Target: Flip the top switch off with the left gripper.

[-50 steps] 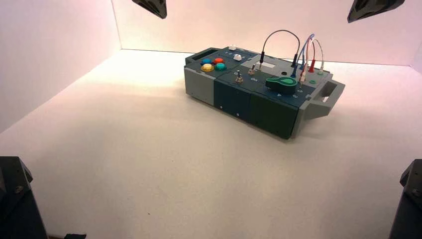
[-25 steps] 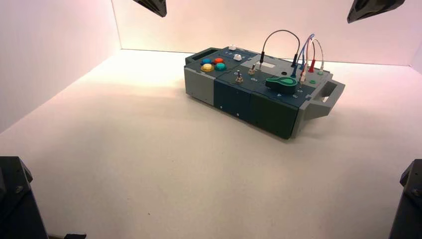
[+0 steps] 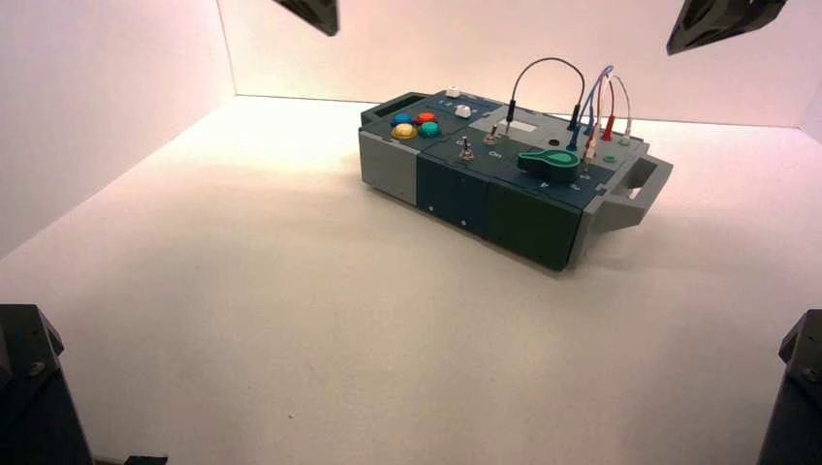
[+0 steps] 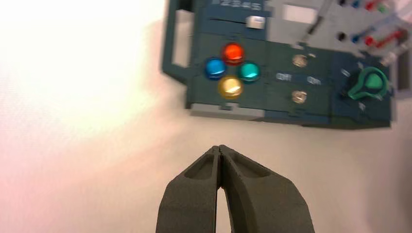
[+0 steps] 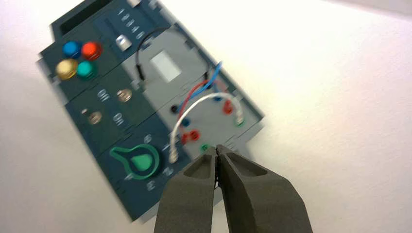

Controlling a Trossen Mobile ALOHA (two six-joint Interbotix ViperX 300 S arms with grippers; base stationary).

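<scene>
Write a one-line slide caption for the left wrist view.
Shut black left gripper hovers over the white table short of the dark teal control box, its two toggle switches untouched.

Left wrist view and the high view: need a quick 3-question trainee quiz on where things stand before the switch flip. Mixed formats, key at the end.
1. True or false: the left gripper is already touching the top switch.
2. Multiple choice: which part sits between the four coloured buttons and the green knob on the box? A) the two toggle switches B) the white slider C) the wires
3. Fill in: the fingers of the right gripper are ____.

Key
1. False. It hangs above the table, short of the box, fingers shut.
2. A
3. Shut, hanging to the right of the wires.
</scene>
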